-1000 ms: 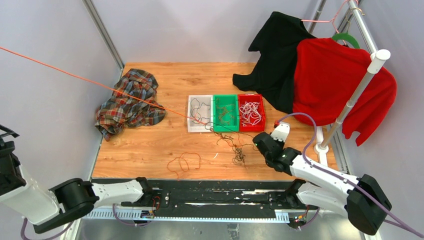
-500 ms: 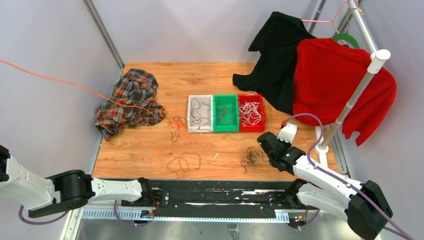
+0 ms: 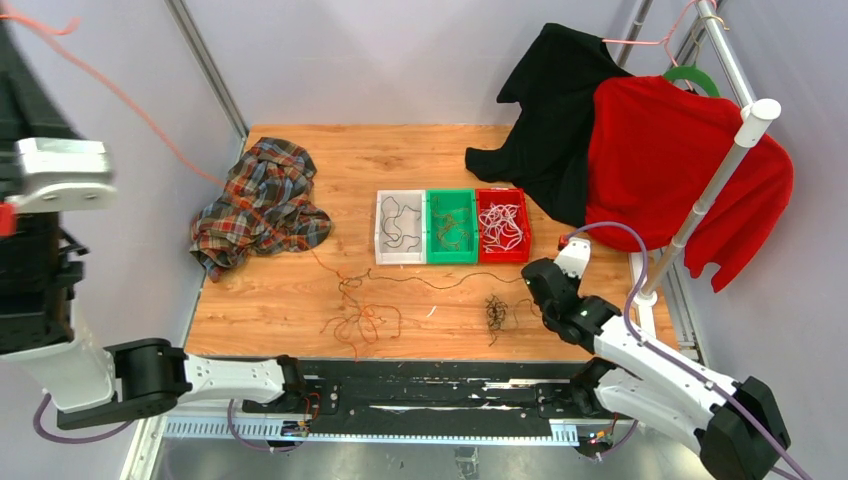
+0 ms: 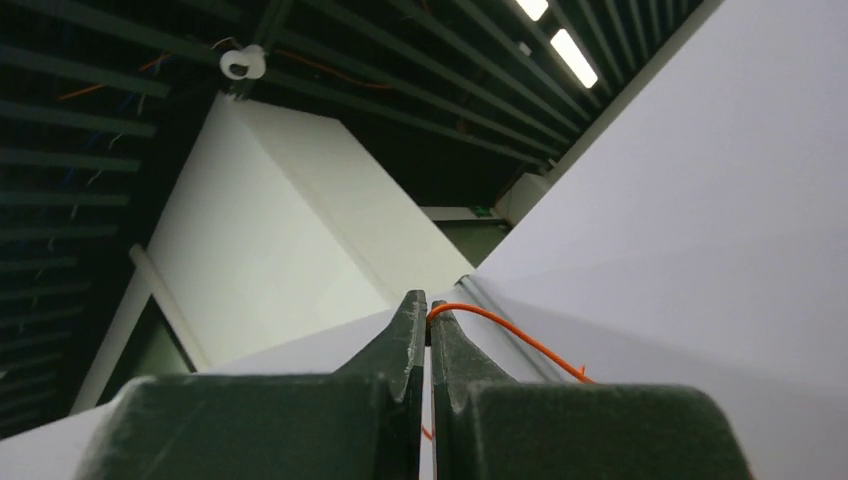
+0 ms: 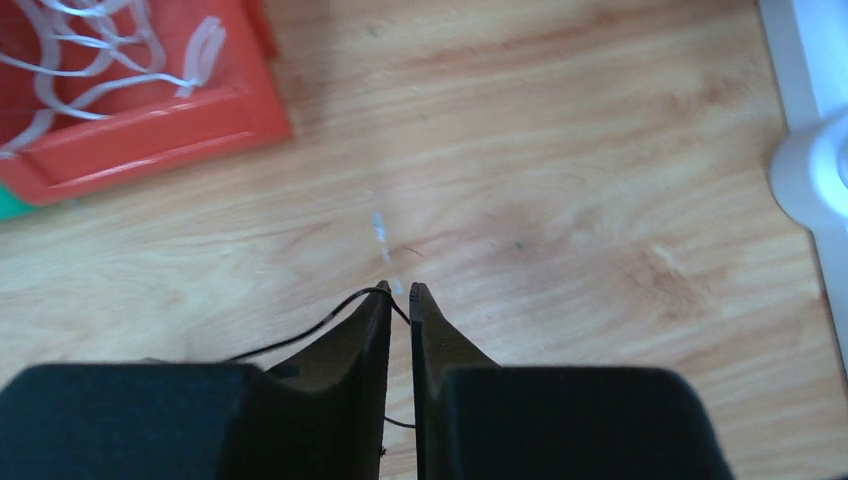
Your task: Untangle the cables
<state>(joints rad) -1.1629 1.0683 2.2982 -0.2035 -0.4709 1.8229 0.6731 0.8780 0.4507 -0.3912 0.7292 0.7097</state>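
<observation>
My left gripper (image 4: 428, 310) is raised high at the far left and shut on a thin orange cable (image 4: 510, 335). That orange cable (image 3: 135, 110) slopes down over the plaid shirt to a loose orange tangle (image 3: 355, 315) on the wooden table. My right gripper (image 3: 530, 272) is low above the table, right of a small black cable clump (image 3: 495, 312). Its jaws are slightly open on a black cable (image 5: 300, 340), and a black strand (image 3: 440, 283) runs left from there. White cables (image 5: 90, 50) lie in the red bin (image 5: 150, 130).
A white bin (image 3: 381, 228), a green bin (image 3: 429, 228) and a red bin (image 3: 525, 228) stand side by side mid-table, each with cables inside. A plaid shirt (image 3: 262, 205) lies at the left. A rack pole (image 3: 700, 200) with red and black garments stands at the right, its base (image 5: 815, 170) near my right gripper.
My left arm has moved sideways and pulled the orange cable along. The orange loops have slid toward the front tangle. The black clump has become more compact, and a black strand runs leftward from my right gripper.
</observation>
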